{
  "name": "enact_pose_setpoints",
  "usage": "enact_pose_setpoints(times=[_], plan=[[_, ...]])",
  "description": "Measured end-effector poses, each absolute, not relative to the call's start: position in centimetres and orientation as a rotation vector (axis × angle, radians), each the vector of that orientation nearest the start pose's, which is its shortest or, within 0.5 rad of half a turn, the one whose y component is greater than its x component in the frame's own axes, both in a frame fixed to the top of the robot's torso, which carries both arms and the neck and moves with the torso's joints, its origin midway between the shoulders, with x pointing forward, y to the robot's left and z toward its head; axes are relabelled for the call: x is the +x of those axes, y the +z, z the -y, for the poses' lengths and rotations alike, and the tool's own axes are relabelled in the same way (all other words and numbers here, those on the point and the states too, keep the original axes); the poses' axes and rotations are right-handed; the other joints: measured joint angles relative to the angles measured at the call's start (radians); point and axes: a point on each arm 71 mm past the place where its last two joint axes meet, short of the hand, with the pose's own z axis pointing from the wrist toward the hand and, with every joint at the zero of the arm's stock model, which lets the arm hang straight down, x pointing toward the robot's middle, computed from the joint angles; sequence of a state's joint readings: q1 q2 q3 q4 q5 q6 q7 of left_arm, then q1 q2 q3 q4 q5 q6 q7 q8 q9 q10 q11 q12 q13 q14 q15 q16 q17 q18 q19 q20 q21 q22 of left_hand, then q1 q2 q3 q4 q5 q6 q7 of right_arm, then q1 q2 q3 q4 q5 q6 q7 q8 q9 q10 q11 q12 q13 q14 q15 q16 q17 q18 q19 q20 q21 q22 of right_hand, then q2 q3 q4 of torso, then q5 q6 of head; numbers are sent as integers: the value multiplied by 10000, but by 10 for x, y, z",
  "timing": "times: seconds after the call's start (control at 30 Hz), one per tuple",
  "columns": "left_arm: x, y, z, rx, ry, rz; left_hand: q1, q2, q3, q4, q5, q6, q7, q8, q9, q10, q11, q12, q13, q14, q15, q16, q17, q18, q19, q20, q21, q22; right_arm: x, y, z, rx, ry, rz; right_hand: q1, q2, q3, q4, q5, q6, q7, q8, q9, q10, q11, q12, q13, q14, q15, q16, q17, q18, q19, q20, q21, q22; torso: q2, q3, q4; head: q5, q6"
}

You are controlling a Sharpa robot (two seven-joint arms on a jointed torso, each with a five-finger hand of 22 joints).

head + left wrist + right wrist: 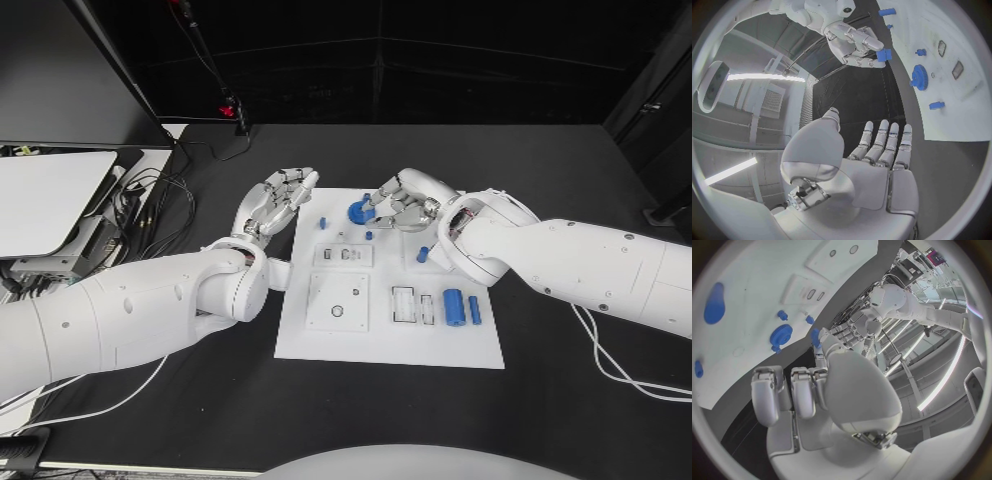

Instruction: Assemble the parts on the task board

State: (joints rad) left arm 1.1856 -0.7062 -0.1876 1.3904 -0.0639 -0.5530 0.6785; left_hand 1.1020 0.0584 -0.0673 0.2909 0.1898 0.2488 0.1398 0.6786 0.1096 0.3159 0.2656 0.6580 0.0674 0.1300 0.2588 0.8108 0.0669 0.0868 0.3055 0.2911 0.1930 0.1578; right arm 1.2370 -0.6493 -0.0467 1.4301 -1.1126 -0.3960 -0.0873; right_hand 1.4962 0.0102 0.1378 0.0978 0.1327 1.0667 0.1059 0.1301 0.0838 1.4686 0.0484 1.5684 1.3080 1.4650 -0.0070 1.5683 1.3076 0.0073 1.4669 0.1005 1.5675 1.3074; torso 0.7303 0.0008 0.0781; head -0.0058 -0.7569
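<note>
One small blue part (884,54) is being pinched in the right hand (402,205) above the far edge of the task board (389,345), just beside the blue gear (361,212). The left hand (278,200) is hovering with fingers spread and nothing in them off the board's left edge, farther from the gear.

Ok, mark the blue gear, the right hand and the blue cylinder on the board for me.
blue gear (920,77), left wrist view, middle of its toothed face.
right hand (405,203), head view, back of the hand.
blue cylinder (453,306), head view, middle of its length.
</note>
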Motion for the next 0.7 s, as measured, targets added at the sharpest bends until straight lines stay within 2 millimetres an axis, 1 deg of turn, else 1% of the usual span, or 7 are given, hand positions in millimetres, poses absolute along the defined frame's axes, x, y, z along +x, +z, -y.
enact_pose_setpoints(times=[0.1,0.3,0.7], plan=[[491,-224,-192,-8875,-13795,-12518,0,0,0,0,0,0,0,0,0,0,0,0,0,0,0,0,0,-1,0,0,0,0,504,-172,125,1242,8811,-16825,-44,5,0,0,0,10,7,-25,0,0,0,0,0,0,0,0,0,0,0,0,0,0,-1,1,-12,66,-43],[491,-223,-192,-8872,-13792,-12515,0,0,0,0,0,0,0,0,0,0,0,0,0,0,0,0,0,-1,0,0,0,-1,500,-176,115,1164,8419,-17180,-44,5,0,0,-1,26,0,-64,1,0,-1,0,0,0,0,0,-1,1,0,0,0,0,-6,6,-24,112,-108],[492,-223,-192,-8870,-13785,-12511,40,40,0,0,0,0,0,0,-9,0,0,0,0,-1,0,0,0,-1,0,0,-1,-1,491,-185,102,1064,7588,-17686,-43,3,-56,-53,66,76,11,-124,1,0,-1,0,0,0,0,0,-1,0,0,-1,0,0,-7,12,-25,100,-190]])
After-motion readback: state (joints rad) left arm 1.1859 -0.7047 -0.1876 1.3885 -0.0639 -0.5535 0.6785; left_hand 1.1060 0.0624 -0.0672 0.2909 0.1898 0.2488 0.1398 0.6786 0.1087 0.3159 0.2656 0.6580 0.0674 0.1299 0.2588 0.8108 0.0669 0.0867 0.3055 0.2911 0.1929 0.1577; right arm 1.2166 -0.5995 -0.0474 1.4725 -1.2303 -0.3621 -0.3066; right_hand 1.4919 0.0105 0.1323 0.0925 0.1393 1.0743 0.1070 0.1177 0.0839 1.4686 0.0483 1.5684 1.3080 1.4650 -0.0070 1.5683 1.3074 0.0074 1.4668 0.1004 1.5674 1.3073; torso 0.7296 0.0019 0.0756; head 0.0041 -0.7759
